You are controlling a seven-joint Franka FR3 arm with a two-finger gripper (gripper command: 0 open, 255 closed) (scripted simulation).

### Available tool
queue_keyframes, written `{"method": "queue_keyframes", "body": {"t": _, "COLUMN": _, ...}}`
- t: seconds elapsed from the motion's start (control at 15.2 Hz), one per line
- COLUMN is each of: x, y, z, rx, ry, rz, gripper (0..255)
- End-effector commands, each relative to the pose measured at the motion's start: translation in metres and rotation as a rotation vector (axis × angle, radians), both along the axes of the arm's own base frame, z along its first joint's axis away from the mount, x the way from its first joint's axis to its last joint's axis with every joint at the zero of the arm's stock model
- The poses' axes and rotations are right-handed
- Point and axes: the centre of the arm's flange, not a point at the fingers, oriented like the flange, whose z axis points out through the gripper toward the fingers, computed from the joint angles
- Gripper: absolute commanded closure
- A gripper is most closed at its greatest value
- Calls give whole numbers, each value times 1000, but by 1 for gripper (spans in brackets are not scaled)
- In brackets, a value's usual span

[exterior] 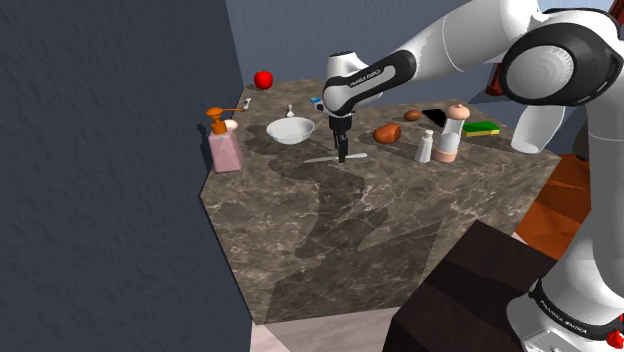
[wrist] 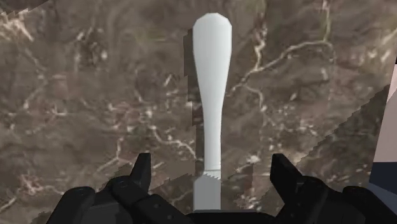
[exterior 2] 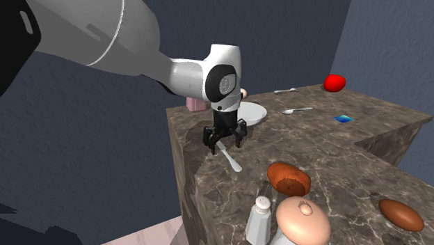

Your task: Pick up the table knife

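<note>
On the counter (exterior: 400,220), wide-spread fingers (wrist: 141,168) straddle the knife (wrist: 212,95) near a white bowl (exterior: 290,130).

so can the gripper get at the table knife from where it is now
Probably yes: the gripper hangs right over the table knife, open fingers straddling it; the nearby bowl stands clear of it.

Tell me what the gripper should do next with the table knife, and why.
Probably close the jaws. The gripper is open and straddles the table knife, which lies flat on the marbled counter between jaws that don't touch it; in the shoulder view the tips look down at counter level.
</note>
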Motion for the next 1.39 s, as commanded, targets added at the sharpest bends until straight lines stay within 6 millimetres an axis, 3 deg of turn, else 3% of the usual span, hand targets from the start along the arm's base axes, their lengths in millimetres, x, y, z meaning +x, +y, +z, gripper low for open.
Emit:
{"method": "queue_keyframes", "body": {"t": 0.0, "x": 0, "y": 0, "z": -1, "rx": 0, "ry": -1, "rz": 0, "gripper": 255}}
{"method": "queue_keyframes", "body": {"t": 0.59, "x": 0, "y": 0, "z": -2, "rx": 0, "ry": -1, "rz": 0, "gripper": 255}}
{"method": "queue_keyframes", "body": {"t": 1.32, "x": 0, "y": 0, "z": 57, "rx": 0, "ry": -1, "rz": 0, "gripper": 255}}
